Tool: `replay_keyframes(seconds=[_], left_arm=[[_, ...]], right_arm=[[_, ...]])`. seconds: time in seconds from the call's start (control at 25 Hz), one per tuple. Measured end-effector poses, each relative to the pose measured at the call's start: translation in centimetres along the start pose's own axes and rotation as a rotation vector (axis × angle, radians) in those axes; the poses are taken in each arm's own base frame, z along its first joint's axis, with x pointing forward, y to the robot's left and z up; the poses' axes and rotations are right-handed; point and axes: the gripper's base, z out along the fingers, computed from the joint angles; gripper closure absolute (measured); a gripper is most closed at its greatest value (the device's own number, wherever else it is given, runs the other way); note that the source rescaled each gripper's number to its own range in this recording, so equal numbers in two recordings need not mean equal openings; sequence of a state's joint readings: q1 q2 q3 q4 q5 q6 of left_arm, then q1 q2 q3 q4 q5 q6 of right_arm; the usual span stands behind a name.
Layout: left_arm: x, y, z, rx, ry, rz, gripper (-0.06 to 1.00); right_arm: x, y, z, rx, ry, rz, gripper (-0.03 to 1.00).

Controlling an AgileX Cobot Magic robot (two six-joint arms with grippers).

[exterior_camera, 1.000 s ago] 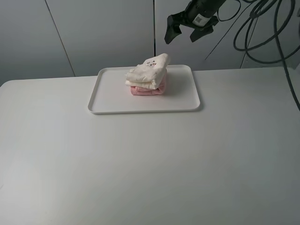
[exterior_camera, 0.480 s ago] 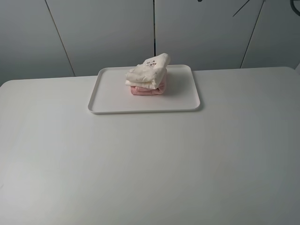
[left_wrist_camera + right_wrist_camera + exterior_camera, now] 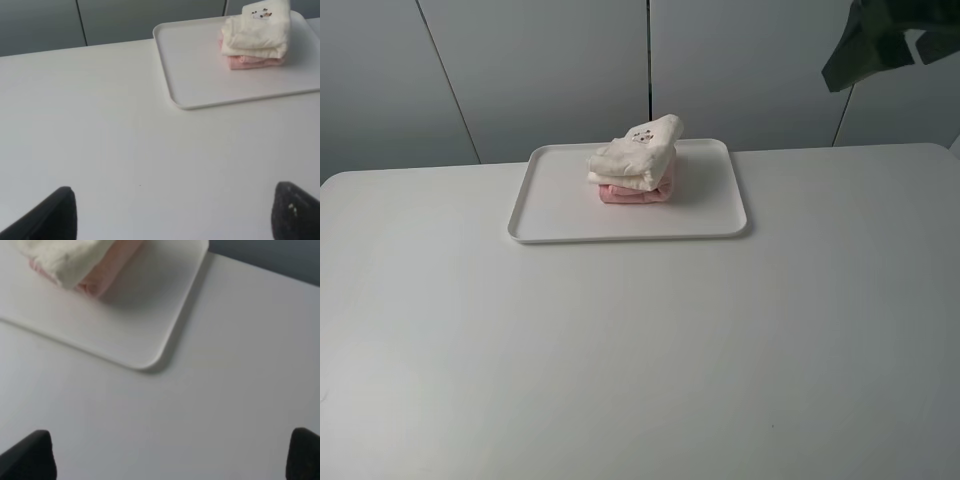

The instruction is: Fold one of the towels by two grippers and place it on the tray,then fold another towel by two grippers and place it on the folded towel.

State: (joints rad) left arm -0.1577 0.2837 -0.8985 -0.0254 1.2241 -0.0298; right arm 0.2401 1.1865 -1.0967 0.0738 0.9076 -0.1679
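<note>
The white tray lies at the back of the table. On it sits the folded pink towel, with the folded cream-white towel stacked on top, its small embroidered mark facing up. My right gripper hangs blurred high at the back right, well away from the tray. In the right wrist view the right gripper stands open and empty over bare table near the tray's corner. The left gripper is open too, nothing between its fingers, with the tray and both towels far ahead of it.
Grey wall panels rise behind the table's back edge. White tabletop spreads in front of the tray and to both sides.
The right gripper, a second ago above the tray's back edge, left the view upward and now shows further right. The towels and tray have not moved.
</note>
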Motion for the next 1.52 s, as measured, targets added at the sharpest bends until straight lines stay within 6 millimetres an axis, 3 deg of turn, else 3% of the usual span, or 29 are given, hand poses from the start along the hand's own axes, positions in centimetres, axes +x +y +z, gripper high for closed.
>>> replay_keyframes(seconds=[0.2, 0.44, 0.6, 0.8, 1.0, 1.24, 1.52], left_arm=[[1.1, -0.1, 1.6, 0.022, 0.067, 0.002, -0.05], [3.4, -0.2, 3.7, 0.039, 0.16, 0.007, -0.05], [5.3, -0.1, 3.7, 0.039, 0.143, 0.007, -0.05], [7.6, -0.1, 2.4, 0.043, 0.033, 0.013, -0.05], [7.9, -0.1, 2.2, 0.046, 0.019, 0.012, -0.05], [8.6, 0.0, 3.0, 0.041, 0.05, 0.013, -0.05], [8.3, 0.6, 3.4, -0.024, 0.004, 0.051, -0.05]], right_arm=[[7.2, 1.3, -4.9, -0.007, -0.08, 0.005, -0.03], [14.4, 2.6, -10.3, -0.006, -0.181, 0.025, -0.03], [18.6, 3.2, -12.4, 0.004, -0.28, 0.013, -0.03], [22.5, 3.8, -13.6, 0.015, -0.413, 0.018, -0.03], [23.5, 3.9, -13.3, 0.011, -0.436, 0.024, -0.03], [24.1, 4.6, -10.2, -0.089, -0.331, 0.045, -0.03], [23.5, 4.4, -9.6, -0.058, -0.394, -0.048, -0.03]])
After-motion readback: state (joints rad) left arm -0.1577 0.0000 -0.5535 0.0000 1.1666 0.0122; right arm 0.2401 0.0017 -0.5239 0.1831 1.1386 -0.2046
